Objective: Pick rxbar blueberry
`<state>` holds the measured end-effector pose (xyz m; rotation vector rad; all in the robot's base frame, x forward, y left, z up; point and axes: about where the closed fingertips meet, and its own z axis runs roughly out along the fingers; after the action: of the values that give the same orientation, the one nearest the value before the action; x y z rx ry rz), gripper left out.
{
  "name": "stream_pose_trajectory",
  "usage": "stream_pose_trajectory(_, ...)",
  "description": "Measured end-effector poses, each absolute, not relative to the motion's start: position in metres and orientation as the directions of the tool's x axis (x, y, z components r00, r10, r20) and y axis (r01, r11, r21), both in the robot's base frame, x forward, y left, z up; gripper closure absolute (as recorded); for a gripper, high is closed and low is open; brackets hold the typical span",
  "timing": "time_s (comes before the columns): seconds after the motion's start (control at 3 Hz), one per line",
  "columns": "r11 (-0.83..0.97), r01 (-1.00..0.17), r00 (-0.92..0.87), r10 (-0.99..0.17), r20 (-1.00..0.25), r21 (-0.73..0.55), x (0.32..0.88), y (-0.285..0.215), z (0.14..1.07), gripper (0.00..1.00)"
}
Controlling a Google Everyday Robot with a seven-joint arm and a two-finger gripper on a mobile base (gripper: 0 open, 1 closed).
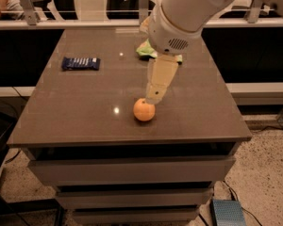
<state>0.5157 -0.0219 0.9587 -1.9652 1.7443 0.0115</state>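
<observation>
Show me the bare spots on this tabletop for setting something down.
Widest free patch: front left of the table, between the rxbar blueberry, the orange and the front edge. Another runs along the right edge, beside the arm. Crowded: the middle, where the gripper hangs by the orange, green bag behind.

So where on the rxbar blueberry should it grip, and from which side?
Across its narrow width midway, from above: the rxbar blueberry lies flat on the table, long axis across the view. The gripper hangs by the orange, apart from the bar.
</observation>
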Motion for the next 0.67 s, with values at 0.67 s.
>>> stream_pose_trajectory(0.67, -0.091, -0.936, 0.236, -0.879, -0.414, -0.340, 0.5320, 0.0467, 0.9458, 0.00)
